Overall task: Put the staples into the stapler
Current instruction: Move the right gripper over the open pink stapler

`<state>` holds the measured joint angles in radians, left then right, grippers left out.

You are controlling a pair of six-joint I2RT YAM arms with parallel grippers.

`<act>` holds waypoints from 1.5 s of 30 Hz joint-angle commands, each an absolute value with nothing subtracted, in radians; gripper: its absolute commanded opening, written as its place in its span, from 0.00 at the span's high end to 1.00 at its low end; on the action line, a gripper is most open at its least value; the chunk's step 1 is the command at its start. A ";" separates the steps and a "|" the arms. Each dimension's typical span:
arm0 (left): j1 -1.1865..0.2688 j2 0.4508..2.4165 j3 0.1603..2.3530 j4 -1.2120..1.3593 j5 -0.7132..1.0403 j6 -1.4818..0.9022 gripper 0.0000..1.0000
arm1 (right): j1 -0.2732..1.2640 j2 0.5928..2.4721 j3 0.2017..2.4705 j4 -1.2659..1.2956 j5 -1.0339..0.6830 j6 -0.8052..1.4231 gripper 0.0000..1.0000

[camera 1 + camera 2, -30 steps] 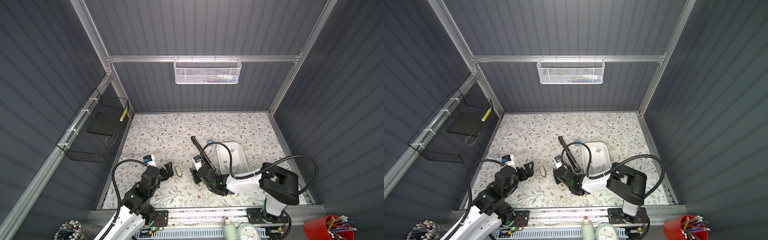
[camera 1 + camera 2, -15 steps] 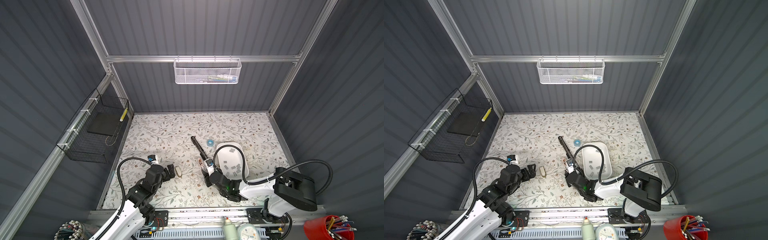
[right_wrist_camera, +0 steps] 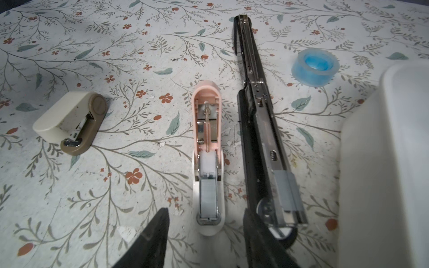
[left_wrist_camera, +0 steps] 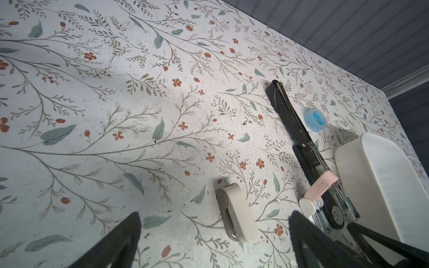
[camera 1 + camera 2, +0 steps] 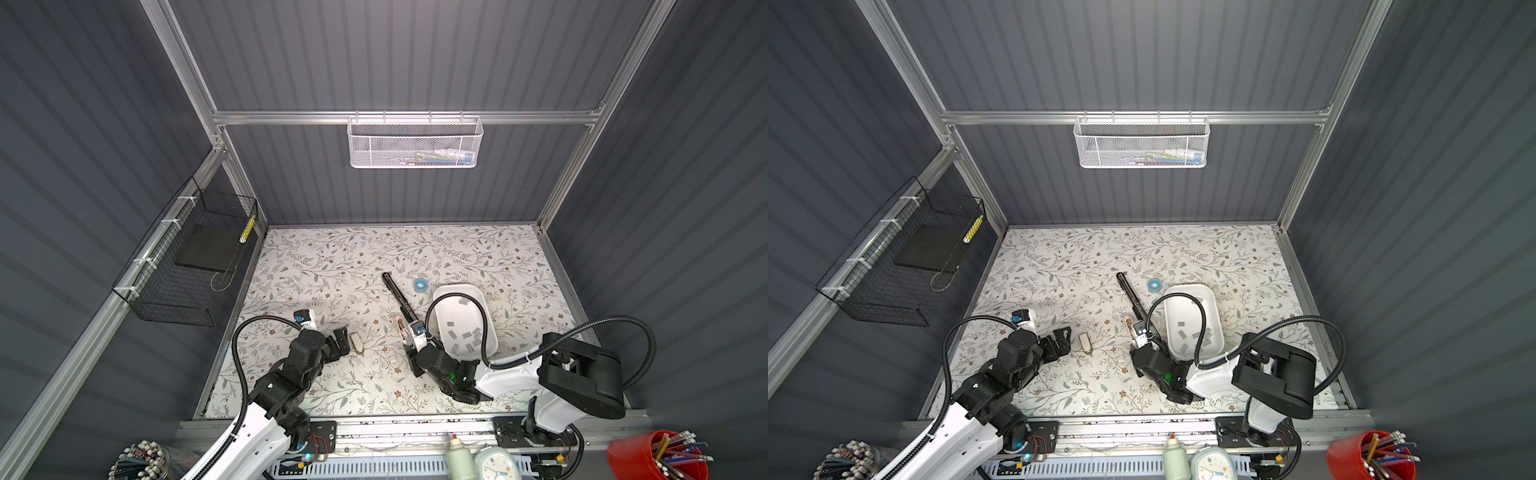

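Right gripper [image 3: 206, 210] apart, empty; staples [image 3: 208, 195] in pink stapler [image 3: 206, 97] between jaws; left gripper [image 4: 214, 213] wide

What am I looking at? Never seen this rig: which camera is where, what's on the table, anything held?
Two robot arms with two-finger grippers work over a floral table. Both top views look down from one overhead camera head; the other two come from a camera on each wrist. On the table lie a long black stapler, swung open, an open pink stapler, a small beige stapler, a blue tape roll and a white tray of loose staple strips. Grey staples show inside both open staplers. The left gripper is open near the beige stapler; the right gripper is open, fingers either side of the pink stapler's end. Neither holds anything.
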<state>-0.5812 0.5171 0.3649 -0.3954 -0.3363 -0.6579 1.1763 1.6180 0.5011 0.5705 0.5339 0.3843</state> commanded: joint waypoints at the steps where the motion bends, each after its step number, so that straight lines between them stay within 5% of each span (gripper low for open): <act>1: -0.584 0.517 0.361 -0.374 -0.324 -0.635 0.00 | 1.163 1.655 0.554 0.515 0.509 0.410 0.46; 21: -0.584 0.509 0.356 -0.368 -0.311 -0.629 0.00 | 1.126 1.755 0.662 0.370 0.465 0.471 0.48; 33: -0.584 0.508 0.354 -0.365 -0.308 -0.629 0.00 | 1.134 1.795 0.714 0.317 0.463 0.459 0.66; 45: -0.584 0.518 0.362 -0.348 -0.276 -0.635 0.00 | 1.209 1.836 0.764 0.349 0.478 0.400 0.68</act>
<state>-0.5812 0.5152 0.3645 -0.3710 -0.3088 -0.6537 1.1908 1.8130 0.7479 0.3408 0.4744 0.4316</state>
